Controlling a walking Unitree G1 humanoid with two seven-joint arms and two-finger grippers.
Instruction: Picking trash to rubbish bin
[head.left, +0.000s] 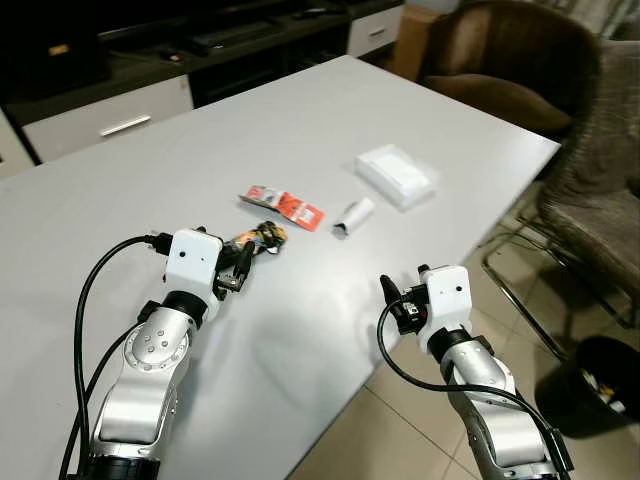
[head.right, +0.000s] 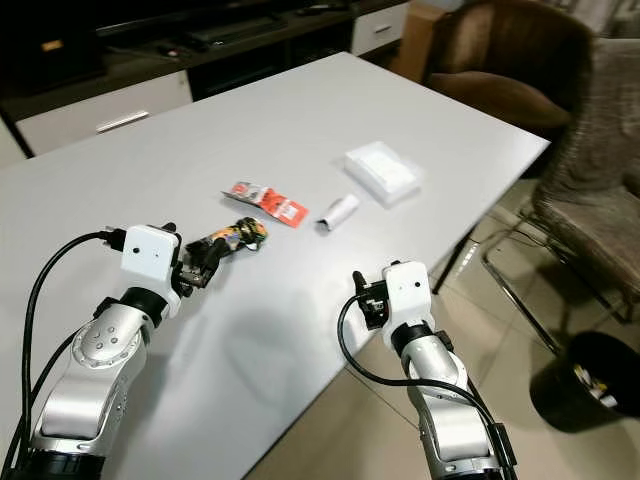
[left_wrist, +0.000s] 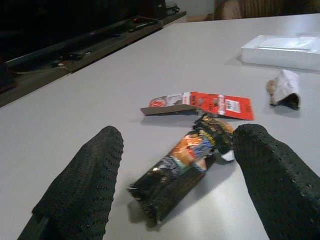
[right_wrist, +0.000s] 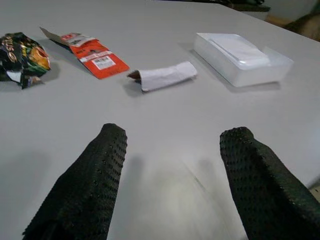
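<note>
Trash lies in the middle of the white table (head.left: 150, 170): a crumpled dark snack wrapper (head.left: 264, 236), a flat red wrapper (head.left: 285, 207) and a small rolled white paper (head.left: 353, 217). My left gripper (head.left: 238, 268) is open and low over the table, right at the near end of the snack wrapper (left_wrist: 185, 167), which lies below and ahead of its two fingers. My right gripper (head.left: 397, 300) is open at the table's near edge and points toward the rolled paper (right_wrist: 165, 76), well short of it. The black rubbish bin (head.left: 597, 385) stands on the floor at the lower right.
A white tissue pack (head.left: 397, 175) lies beyond the rolled paper, near the table's right edge. Brown chairs (head.left: 500, 60) stand at the far right corner and along the right side. A dark TV cabinet (head.left: 120, 90) runs behind the table.
</note>
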